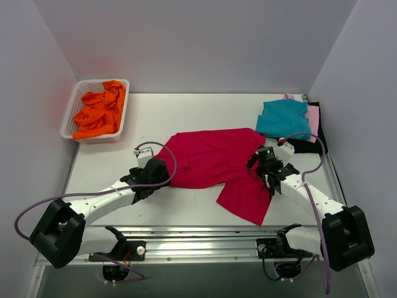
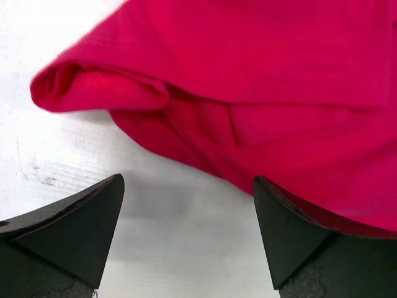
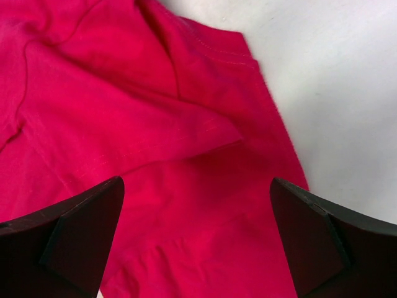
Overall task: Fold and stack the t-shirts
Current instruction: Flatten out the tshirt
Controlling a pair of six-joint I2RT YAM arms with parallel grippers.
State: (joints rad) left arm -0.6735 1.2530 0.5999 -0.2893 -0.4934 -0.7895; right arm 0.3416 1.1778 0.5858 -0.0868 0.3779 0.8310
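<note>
Left end effector (image 2: 187, 181) stood with its jaws spread wide and nothing between them, poised low over the bare surface (image 1: 186, 112) at the rumpled left edge of the crimson t-shirt (image 1: 211, 158), one finger at the hem. Right end effector (image 3: 195, 181) was likewise wide apart and empty, hanging over the same shirt's right side, where a fold of cloth and a stitched hem lay just ahead of its fingers. The crimson t-shirt lay in the middle of the surface, between the two arms, loosely spread and creased, one part trailing toward the near edge; it appeared not yet folded. At the far right corner a teal t-shirt (image 1: 284, 118) lay flat on top of a pale pink t-shirt (image 1: 313, 115) and a black t-shirt (image 1: 307, 146), which read as a stack already made. An orange t-shirt (image 1: 99, 112) sat bunched in the white basket (image 1: 67, 121) at the far left, evidently untouched. By this reckoning, three garments were done and two remained. No brand, label or legible writing showed on any item.
</note>
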